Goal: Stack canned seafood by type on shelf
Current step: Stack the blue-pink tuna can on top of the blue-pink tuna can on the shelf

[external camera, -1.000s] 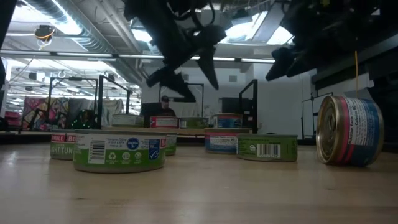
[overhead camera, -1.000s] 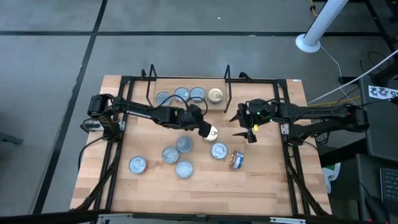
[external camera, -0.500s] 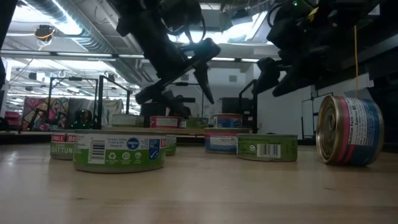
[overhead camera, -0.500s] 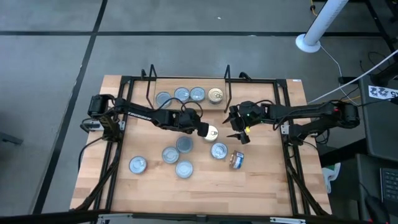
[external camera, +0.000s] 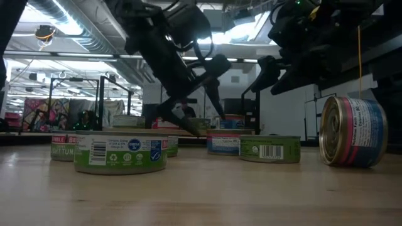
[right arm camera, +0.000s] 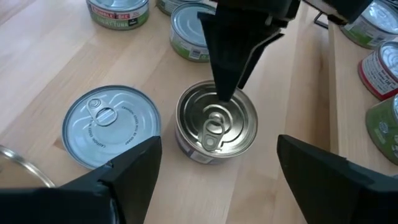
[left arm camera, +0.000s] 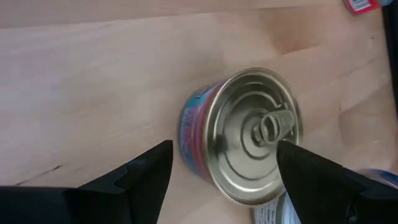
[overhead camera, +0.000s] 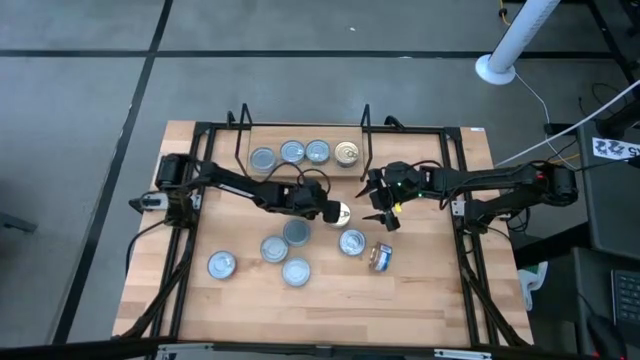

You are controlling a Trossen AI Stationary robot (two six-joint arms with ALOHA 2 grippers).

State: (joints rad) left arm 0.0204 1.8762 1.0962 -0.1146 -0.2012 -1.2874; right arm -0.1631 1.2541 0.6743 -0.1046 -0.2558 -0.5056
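I see four tins (overhead camera: 304, 152) lined up in the shelf (overhead camera: 240, 135) at the back. My left gripper (overhead camera: 330, 211) hangs part open astride a gold-lidded can (left arm camera: 242, 135) mid-table, not gripping. My right gripper (overhead camera: 379, 203), open and empty, hovers just beside that can.

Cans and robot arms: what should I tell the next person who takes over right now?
Left gripper: part open, straddling a gold-lidded can at mid-table, not yet gripping.
Right gripper: open, empty, hovering beside that same can.
Shelf: four cans in a row at the back.
Left to do: six loose cans in front, one on its edge, need stacking by type.
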